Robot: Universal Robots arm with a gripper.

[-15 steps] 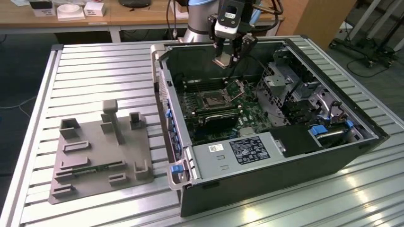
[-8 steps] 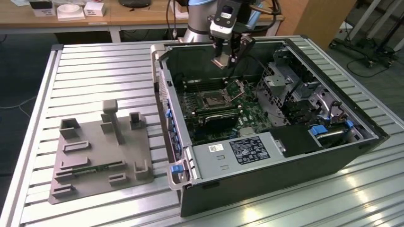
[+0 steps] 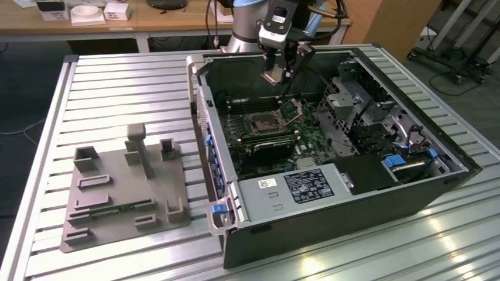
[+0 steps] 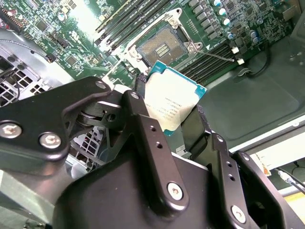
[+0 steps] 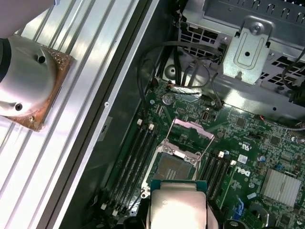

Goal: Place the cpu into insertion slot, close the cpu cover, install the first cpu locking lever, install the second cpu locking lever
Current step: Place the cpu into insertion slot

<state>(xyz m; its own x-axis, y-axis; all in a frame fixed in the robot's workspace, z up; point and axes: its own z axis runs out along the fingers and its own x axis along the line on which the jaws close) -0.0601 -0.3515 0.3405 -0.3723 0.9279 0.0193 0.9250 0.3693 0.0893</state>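
Currently pinching cpu [image 4: 174,102] in gripper [image 4: 170,106] above insertion slot [image 4: 162,47], upper centre, second wrist view; risks misseating if lowered skewed

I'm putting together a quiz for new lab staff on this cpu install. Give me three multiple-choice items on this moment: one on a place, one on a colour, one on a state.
1. Where is the cpu?
A. seated in the insertion slot
B. on the table
C. in the gripper, above the motherboard

2. What colour is the cpu's top?
A. silvery
B. black
C. red

3. How is the cpu cover?
A. shut over the slot
B. raised open
C. taken off

Key: 1 C, the fingers clamp its edges in the second wrist view; 2 A, its metal top looks pale silver; 3 B, it stands up beside the bare pin field.
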